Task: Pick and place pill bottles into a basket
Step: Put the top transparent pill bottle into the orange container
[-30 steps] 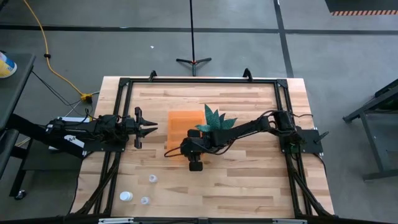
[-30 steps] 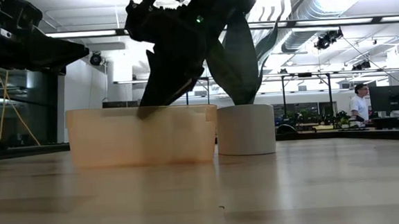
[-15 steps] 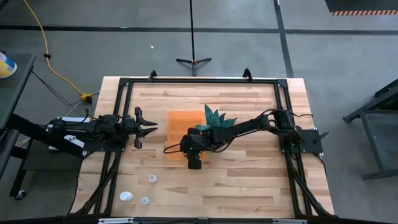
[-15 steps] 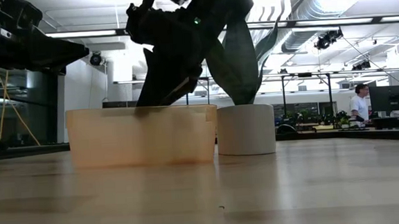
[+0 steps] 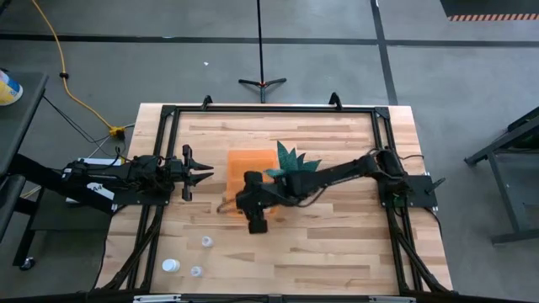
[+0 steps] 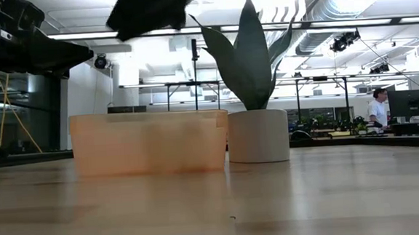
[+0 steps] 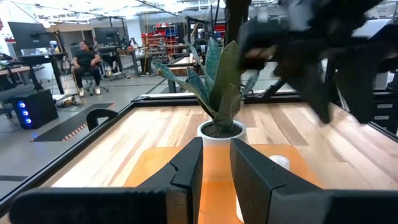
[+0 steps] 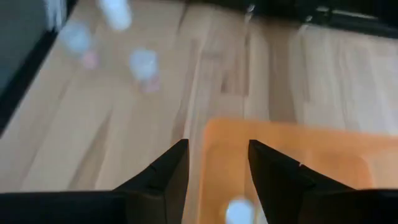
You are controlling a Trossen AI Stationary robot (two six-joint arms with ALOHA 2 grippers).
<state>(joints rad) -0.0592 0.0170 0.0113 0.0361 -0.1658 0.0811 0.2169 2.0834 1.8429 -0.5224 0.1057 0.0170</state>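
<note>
Far left of the high view, the dark left arm is waiting over the table's left edge, its left gripper (image 5: pixel 205 172) pointing toward the middle with fingers (image 7: pixel 186 171) sitting at a narrow gap, nothing between them. Down at the front-left corner of the pale wooden slatted table (image 5: pixel 337 252), three tiny white cylindrical pill bottles with white caps are standing loose: one (image 5: pixel 171 266) nearest the corner, one (image 5: pixel 196 272) just beside it, one (image 5: pixel 206 241) a bit farther in; in the right wrist view they are showing as blurred pale spots (image 8: pixel 143 62) on bare wood. Moving right, the translucent bright orange rectangular plastic basket (image 5: pixel 240 160) is sitting near table centre; in the low view its ribbed wall (image 6: pixel 149 141) is resting flat on the wood. At least one white bottle is lying inside it, showing by the far wall in the left wrist view (image 7: pixel 278 162) and as a pale blob (image 8: pixel 238 210) on the orange floor. The dark right arm is reaching across from the right side, its right gripper (image 5: pixel 226 204) hanging over the basket's front-left corner, fingers (image 8: pixel 168 171) spread moderately, holding nothing. Just beside the basket's right end, the small white round pot holding a teal spiky plant (image 5: pixel 290 160) is standing upright (image 6: pixel 258 135). A person (image 6: pixel 376 111) is standing far off in the room.
</note>
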